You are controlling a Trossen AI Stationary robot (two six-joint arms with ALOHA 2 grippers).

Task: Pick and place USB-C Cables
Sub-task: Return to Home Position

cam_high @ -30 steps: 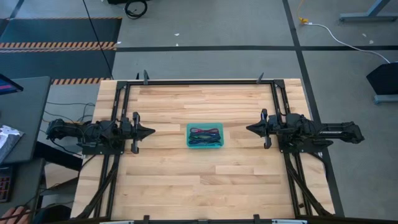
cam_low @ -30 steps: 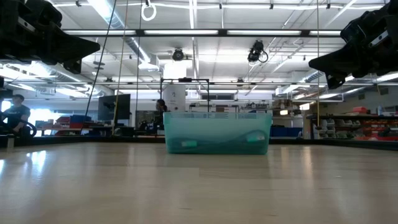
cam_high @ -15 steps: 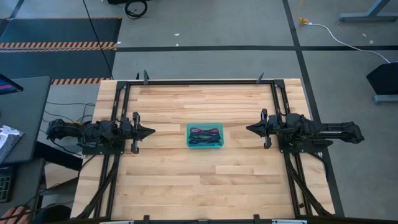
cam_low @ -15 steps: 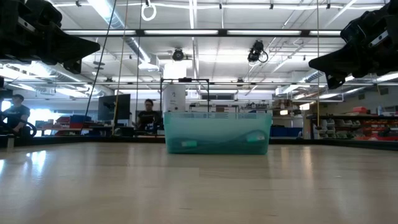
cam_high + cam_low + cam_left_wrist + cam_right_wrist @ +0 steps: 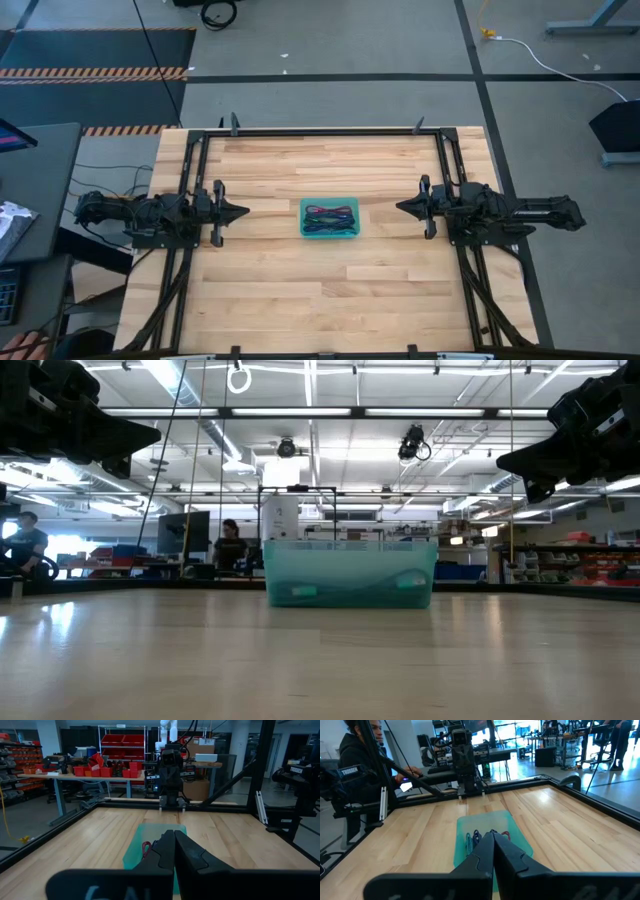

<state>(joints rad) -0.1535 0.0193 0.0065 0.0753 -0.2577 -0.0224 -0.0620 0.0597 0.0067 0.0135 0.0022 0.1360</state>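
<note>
You will find the USB-C cables point(image 5: 330, 215) lying inside the teal tray point(image 5: 304, 231) at frame centre. Left gripper point(image 5: 238, 212), mid-left, and right gripper point(image 5: 402, 207), mid-right, each have fingers pressed together.

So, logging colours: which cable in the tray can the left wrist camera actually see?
The maroon cable: its reddish loop shows in the teal tray beside the left tool; a dark cable also shows there.

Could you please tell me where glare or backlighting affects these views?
Low view: ceiling strip lights backlight the arms into silhouettes, and the table carries pale glare at left. High view: even light; cables in the tray read clearly. Wrist views: the left gripper and right gripper are dark, shut.
</note>
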